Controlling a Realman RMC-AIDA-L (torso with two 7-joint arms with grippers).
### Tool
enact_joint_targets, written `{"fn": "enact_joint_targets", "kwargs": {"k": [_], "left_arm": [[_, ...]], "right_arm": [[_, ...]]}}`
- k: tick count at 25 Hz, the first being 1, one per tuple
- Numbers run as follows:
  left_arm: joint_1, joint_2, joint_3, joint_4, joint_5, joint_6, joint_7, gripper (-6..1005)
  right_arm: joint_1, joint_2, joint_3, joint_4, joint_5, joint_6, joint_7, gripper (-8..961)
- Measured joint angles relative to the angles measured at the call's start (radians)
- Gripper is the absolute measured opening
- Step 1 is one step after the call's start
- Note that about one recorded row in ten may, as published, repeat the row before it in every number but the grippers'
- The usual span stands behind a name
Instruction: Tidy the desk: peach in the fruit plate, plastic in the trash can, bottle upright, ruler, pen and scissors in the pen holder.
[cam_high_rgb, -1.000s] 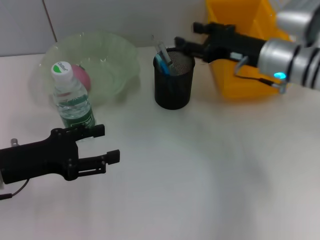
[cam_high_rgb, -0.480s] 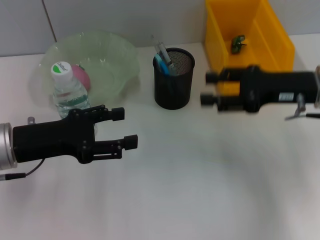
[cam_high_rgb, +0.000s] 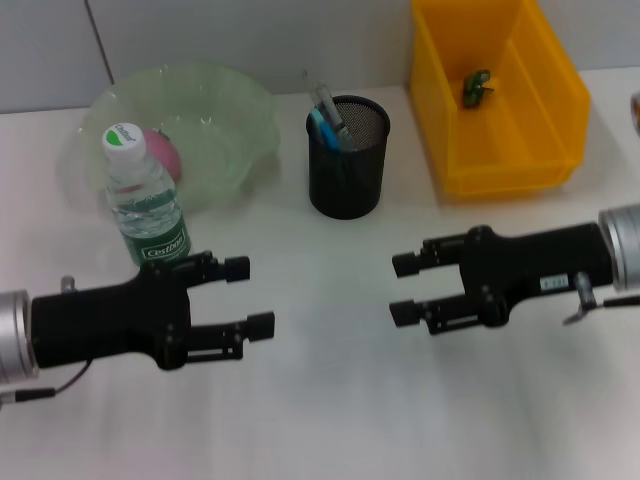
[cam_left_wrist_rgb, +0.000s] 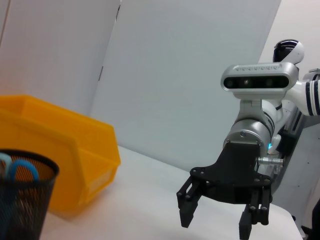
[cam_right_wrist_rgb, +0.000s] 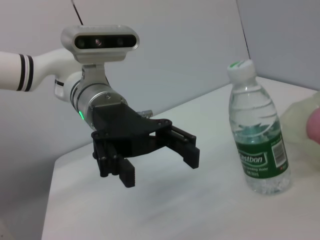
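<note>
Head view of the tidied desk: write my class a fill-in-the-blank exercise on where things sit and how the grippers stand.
1. The water bottle stands ____ beside the green fruit plate.
2. The peach lies in the ____.
3. Both the left gripper and the right gripper are open and hold ____.
4. The small green scrap lies inside the ____ bin.

Missing words: upright; fruit plate; nothing; yellow

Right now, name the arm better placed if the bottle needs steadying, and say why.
Left. The left gripper is open, empty, and just in front of the upright bottle. The right gripper is also open and empty, but sits farther off, in front of the yellow bin.
</note>
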Motion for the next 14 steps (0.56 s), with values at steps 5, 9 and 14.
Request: {"fn": "enact_joint_targets", "kwargs": {"k": [5, 9, 14], "left_arm": [[0.015, 0.003, 0.006, -0.032, 0.012, -0.001, 0.036, 834], [0.017, 0.002, 0.006, -0.032, 0.019, -0.001, 0.037, 834], [0.024, -0.002, 0.007, -0.032, 0.032, 0.000, 0.038, 834]], "right_arm": [[-0.041, 0.027, 0.001, -0.003, 0.000, 0.003, -0.044, 700], [-0.052, 0.037, -0.001, 0.003, -0.006, 0.005, -0.067, 700], [-0.056, 0.040, -0.004, 0.010, -0.019, 0.006, -0.071, 700]]}}
